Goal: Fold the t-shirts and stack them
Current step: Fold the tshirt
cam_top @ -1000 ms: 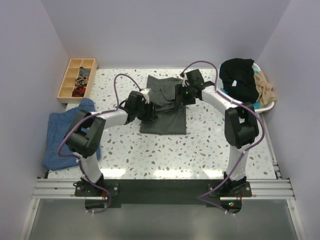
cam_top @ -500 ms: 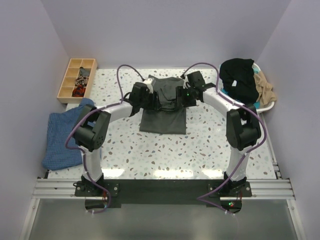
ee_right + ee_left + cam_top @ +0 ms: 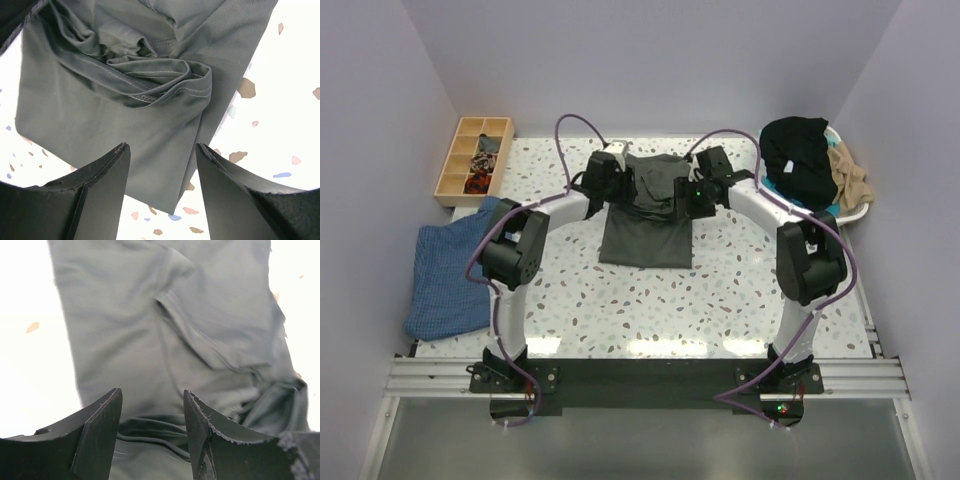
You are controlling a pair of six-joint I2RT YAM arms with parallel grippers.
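Note:
The dark charcoal-grey t-shirt [image 3: 647, 232] lies partly folded at the table's centre back, its lower half flat and its upper part bunched in folds [image 3: 150, 75]. My left gripper [image 3: 630, 190] hovers over the shirt's upper left. In the left wrist view it [image 3: 151, 391] is open, with rumpled cloth [image 3: 165, 340] below and nothing between the fingers. My right gripper [image 3: 684, 196] is over the shirt's upper right. In the right wrist view it [image 3: 162, 145] is open above the shirt's edge. A black t-shirt [image 3: 798, 150], a tan one [image 3: 850, 180] and a bit of teal [image 3: 832, 208] are piled at the right.
A wooden compartment tray [image 3: 472, 160] with small items sits at the back left. A blue cloth [image 3: 450, 270] hangs over the table's left edge. The pile of shirts rests in a white basket [image 3: 860, 212] at the right edge. The speckled tabletop [image 3: 650, 300] lies in front.
My left gripper has moved from the shirt's left middle towards the back, to its upper left. My right gripper has shifted slightly. The shirt's upper part lies as it did before.

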